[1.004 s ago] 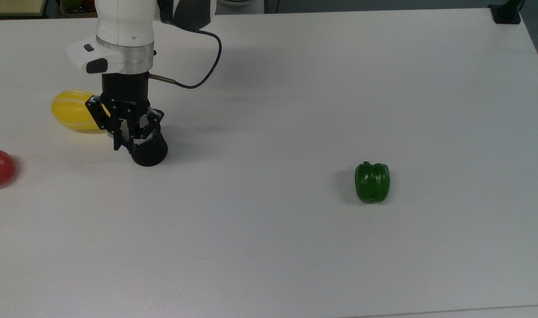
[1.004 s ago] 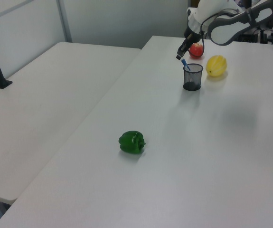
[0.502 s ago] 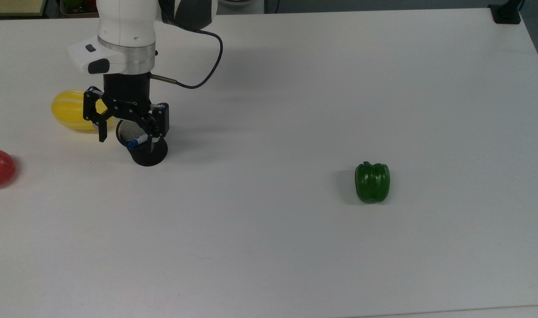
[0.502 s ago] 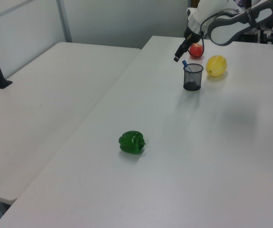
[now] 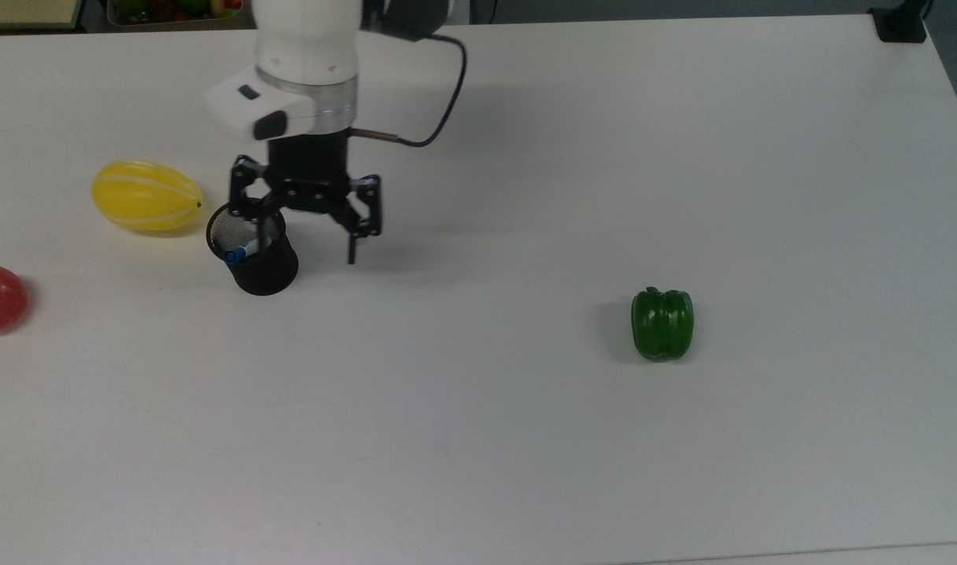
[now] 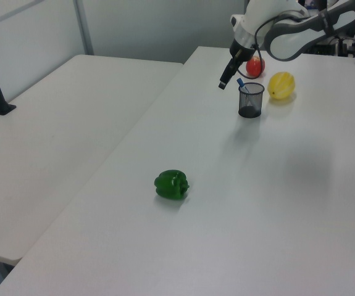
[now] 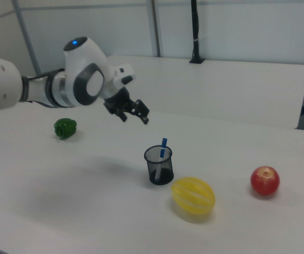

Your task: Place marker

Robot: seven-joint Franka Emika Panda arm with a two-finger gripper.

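Top view shows the marker (image 5: pixel 239 252) standing inside the cup (image 5: pixel 262 267), placed, end effector (image 5: pixel 299 216) spread empty beside the cup.

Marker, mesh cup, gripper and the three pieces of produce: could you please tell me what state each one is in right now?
Marker: standing tilted inside the cup, blue end above the rim, released.
Black mesh cup: upright on the table, holding the marker.
Gripper: open, empty, above the table beside the cup.
Yellow melon: lying on its side, untouched.
Red apple: resting on the table.
Green bell pepper: lying on the table, far from the cup.
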